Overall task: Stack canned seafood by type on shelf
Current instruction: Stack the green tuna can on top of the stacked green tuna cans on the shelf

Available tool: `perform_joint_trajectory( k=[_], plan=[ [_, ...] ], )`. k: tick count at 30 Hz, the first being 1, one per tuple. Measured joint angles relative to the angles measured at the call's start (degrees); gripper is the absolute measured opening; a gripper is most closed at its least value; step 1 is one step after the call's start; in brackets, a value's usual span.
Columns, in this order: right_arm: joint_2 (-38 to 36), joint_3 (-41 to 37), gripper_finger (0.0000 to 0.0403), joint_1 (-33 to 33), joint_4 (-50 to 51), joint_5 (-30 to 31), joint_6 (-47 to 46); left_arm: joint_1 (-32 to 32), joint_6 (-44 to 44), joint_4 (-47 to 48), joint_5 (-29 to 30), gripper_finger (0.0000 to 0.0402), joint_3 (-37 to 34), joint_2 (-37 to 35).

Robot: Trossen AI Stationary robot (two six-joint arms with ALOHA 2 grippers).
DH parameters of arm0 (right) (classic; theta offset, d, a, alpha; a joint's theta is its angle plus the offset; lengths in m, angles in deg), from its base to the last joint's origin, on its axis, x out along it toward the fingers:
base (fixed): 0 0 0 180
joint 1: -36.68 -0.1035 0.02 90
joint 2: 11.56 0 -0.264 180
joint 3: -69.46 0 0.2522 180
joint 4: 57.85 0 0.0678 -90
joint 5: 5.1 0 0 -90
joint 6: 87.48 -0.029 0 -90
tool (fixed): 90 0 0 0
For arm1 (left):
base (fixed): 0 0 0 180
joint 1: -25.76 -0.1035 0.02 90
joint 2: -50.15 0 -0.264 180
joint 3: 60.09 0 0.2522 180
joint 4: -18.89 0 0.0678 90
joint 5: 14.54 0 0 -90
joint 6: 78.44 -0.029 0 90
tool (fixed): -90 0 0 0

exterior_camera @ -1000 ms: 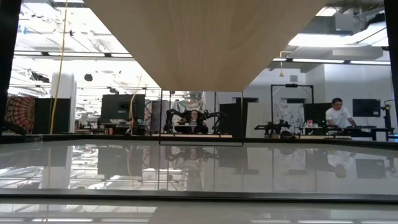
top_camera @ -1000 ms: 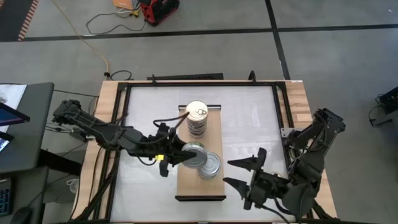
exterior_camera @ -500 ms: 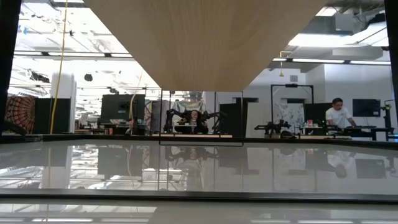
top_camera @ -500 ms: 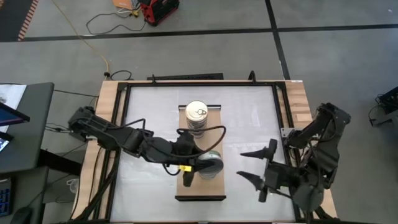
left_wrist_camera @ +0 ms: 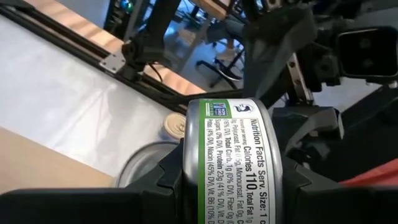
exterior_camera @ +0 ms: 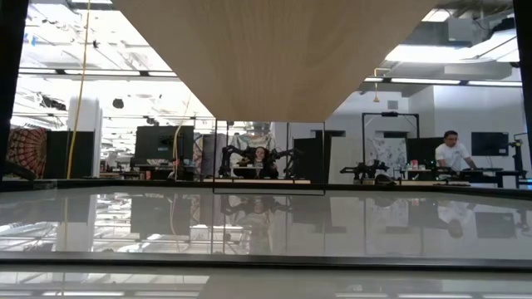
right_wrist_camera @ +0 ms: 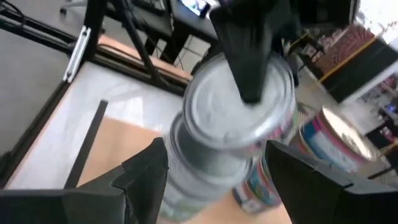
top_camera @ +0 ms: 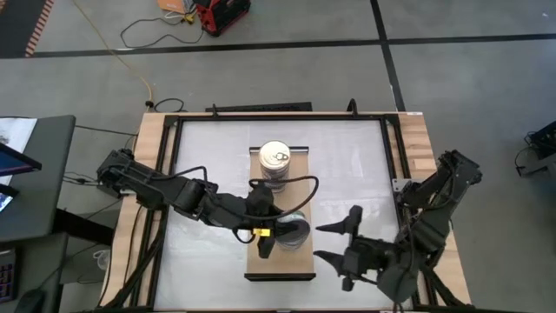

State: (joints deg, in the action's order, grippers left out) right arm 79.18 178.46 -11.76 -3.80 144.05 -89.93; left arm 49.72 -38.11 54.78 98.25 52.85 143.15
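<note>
Left claw [left_wrist_camera: 230, 186] clenched on green-label tin [left_wrist_camera: 233, 158] just above silver tins [top_camera: 294, 233]; right claw [top_camera: 334, 243] released, beside shelf [top_camera: 280, 261].

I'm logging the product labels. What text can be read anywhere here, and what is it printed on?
"Nutrition Facts Serv. Size 1 c…", "Calories 110": on the label of the can held in the left tool.
The finer lines there ("Total Fat", "Protein 23g") are only partly legible.
The labels on the stacked cans are too blurred to read.
</note>
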Motion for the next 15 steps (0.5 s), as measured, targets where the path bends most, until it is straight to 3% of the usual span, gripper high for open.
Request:
perform_joint_trajectory(
  k=[5, 7, 15],
  plan=[
    [0.44, 0.04, 0.0301, 1.50, -7.90, -2.30, 7.21, -0.07, 1.47, 0.55, -1.83, 0.0130, -0.02, -0.01],
    [0.32, 0.07, 0.0301, 3.53, -9.04, -5.37, 5.97, -0.04, 2.02, 0.88, -1.52, 0.0131, 0.00, 0.34],
    [-0.06, 0.09, 0.0301, 7.73, -9.87, -8.20, 0.55, -0.15, 3.05, 1.27, -1.57, 0.0146, 0.09, 0.84]
  ],
)
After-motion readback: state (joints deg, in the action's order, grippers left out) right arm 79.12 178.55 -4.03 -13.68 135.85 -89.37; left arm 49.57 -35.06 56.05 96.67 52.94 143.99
